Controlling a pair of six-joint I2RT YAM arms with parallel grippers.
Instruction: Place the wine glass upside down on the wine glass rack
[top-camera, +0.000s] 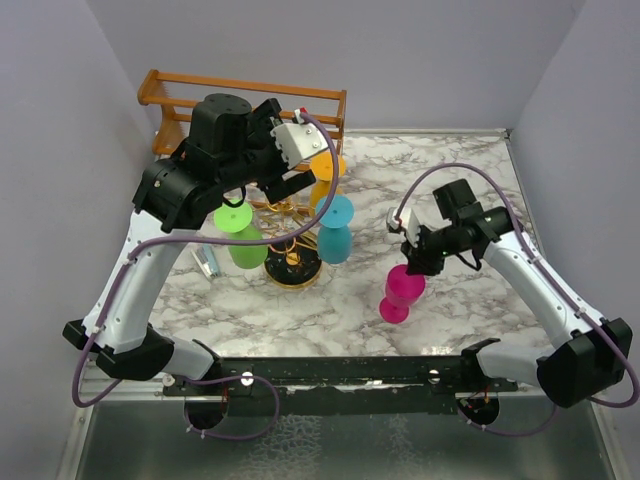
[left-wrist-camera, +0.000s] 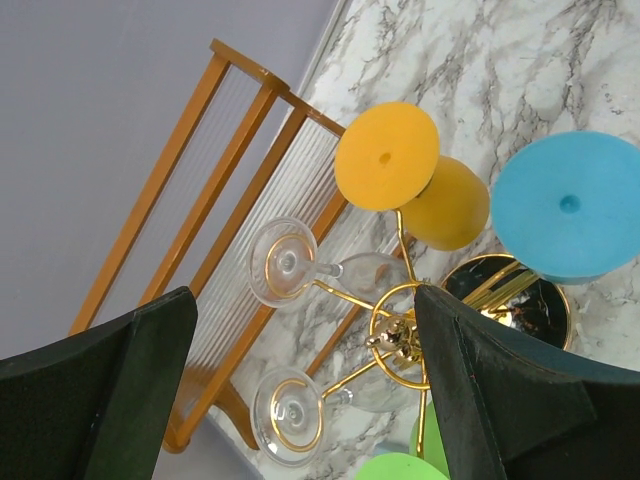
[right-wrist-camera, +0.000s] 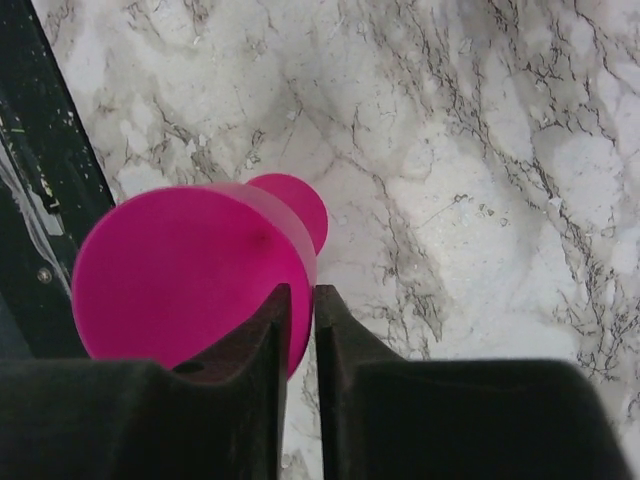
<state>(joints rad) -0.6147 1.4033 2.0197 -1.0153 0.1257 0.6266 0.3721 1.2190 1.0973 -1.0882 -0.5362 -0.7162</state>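
Right gripper (right-wrist-camera: 302, 292) pinches the pink wine glass (right-wrist-camera: 180, 270) by its rim. I see the left gripper (left-wrist-camera: 305, 295) spread wide above the gold wine glass rack (left-wrist-camera: 400, 335).

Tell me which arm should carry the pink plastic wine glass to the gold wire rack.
Right. The right hand pinches the pink plastic wine glass at its edge; the left hand hangs open over the gold wire rack.

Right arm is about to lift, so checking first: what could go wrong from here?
The right tool pinches only the rim of the pink glass, so it may slip or swing when turned over. The rack holds several glasses and the left tool hangs open over it, so a collision is possible.
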